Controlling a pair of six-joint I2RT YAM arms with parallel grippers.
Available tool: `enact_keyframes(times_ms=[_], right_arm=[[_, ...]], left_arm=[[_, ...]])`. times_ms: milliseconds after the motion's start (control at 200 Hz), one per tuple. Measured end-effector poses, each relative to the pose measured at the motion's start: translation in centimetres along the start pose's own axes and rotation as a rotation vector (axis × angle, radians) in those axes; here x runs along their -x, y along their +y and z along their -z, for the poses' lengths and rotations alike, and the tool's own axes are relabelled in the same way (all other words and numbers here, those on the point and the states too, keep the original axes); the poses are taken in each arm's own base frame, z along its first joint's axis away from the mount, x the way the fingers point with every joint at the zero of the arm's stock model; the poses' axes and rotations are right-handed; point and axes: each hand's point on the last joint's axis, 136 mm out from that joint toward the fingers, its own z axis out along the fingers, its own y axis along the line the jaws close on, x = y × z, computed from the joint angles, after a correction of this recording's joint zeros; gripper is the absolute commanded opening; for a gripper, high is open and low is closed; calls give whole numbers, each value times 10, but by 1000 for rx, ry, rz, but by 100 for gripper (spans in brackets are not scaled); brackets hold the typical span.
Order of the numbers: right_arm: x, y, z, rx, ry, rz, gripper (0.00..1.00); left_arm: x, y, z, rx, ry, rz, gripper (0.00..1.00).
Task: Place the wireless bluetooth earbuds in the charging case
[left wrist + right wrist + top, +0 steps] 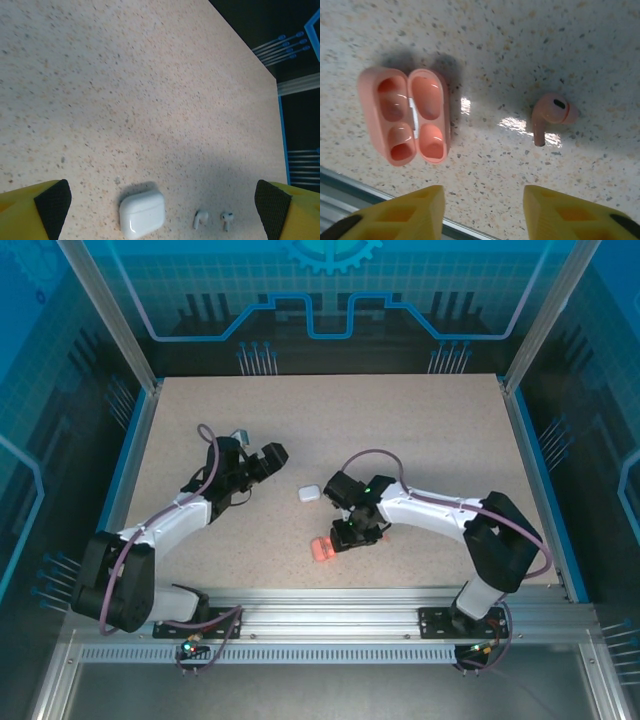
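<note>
In the left wrist view, the left gripper [162, 202] is nearest. Its yellow fingers [30, 212], faced with black pads, stand at opposite edges, spread wide and grasping nothing. Under the gap between them the white case [142, 214] lies closed on the speckled table [150, 75], closer to one finger. The two white earbuds [200, 219] lie loose just beside the case, toward the other finger, not touching each other.

In the right wrist view, the right gripper [484, 200] has its jaws parted with nothing between them. Ahead of it and off to one side, the pink case [405, 117] lies open flat, hollows up. Ahead to the other side, one salmon-pink earbud [551, 114] rests on the table, well apart from that case.

From above, the right gripper hangs low just beside the pink case, near the metal rail [320, 615]. The white case sits between the two grippers, with the left gripper a little apart from it.
</note>
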Motion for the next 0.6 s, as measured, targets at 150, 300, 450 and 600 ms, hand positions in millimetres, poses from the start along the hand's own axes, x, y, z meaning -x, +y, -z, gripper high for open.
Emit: enact_keyframes(times_ms=[150, 300, 450, 600], right_arm=[[3, 3, -7, -50, 16, 16, 43], [13, 13, -10, -58, 12, 27, 42], [19, 17, -14, -63, 12, 29, 41], [16, 18, -19, -73, 27, 38, 41]], left_arm=[[1, 7, 1, 24, -1, 10, 99], [3, 9, 1, 28, -6, 14, 99], [6, 11, 2, 33, -13, 19, 99], [8, 12, 2, 35, -16, 21, 99]])
